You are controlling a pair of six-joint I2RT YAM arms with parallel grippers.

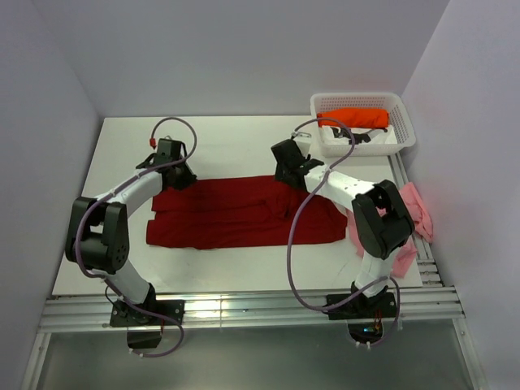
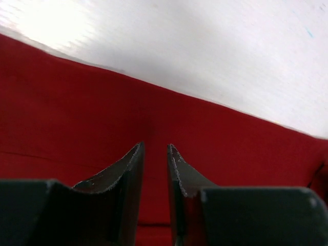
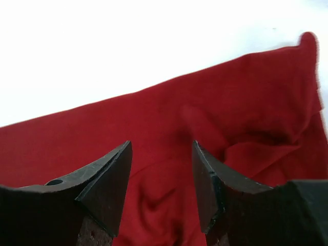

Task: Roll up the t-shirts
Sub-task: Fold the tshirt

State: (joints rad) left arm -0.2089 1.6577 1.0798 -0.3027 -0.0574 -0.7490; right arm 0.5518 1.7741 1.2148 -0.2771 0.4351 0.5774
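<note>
Right pincer (image 3: 161, 146) stands open above the dark red t-shirt (image 3: 215, 113); left pincer (image 2: 155, 146) narrowly parted over it, on the tabletop (image 2: 205, 46).

Probably robot lab, bare white walls (image 1: 244, 57), arms (image 1: 134, 195)

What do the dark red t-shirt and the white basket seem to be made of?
Dark red t-shirt: soft matte fabric, probably cotton; it lies limp with wrinkles and folds. White basket: likely rigid plastic, judging by its even lattice walls.
</note>
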